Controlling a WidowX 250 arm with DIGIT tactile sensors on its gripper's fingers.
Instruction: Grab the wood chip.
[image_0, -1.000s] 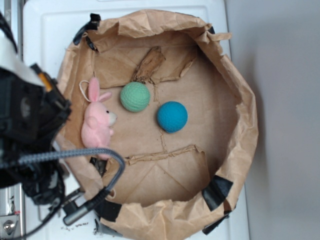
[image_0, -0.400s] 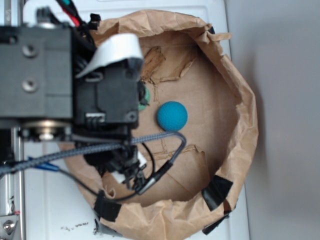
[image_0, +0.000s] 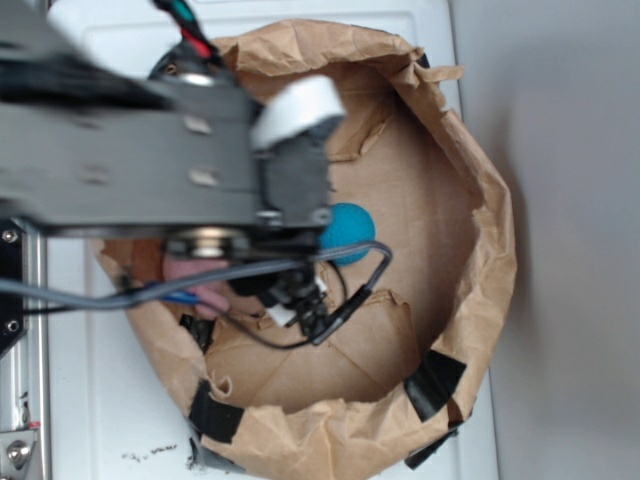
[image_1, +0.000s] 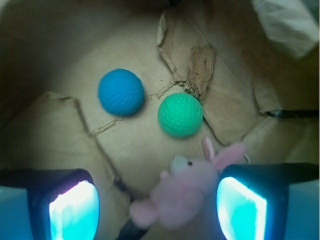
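Over the paper bag (image_0: 470, 300) on the white desk (image_0: 100, 60), the exterior view shows the arm (image_0: 130, 165) now covering most of the bag's left half; a second ago it sat off at the left edge, and since then it has swung in and kept sliding right. It hides the wood chip, the green ball and most of the pink rabbit (image_0: 195, 290); only the blue ball (image_0: 350, 228) peeks out.

In the wrist view the end effector (image_1: 157, 210) hangs wide apart, empty, its two fingers (image_1: 74, 209) at the bottom corners. The wood chip (image_1: 201, 71) lies flat on the bag floor, touching the green ball (image_1: 180, 114) at its upper edge. The rabbit sits between the fingers, so the arm is probably above the wrong thing and needs to travel past the green ball before descending.
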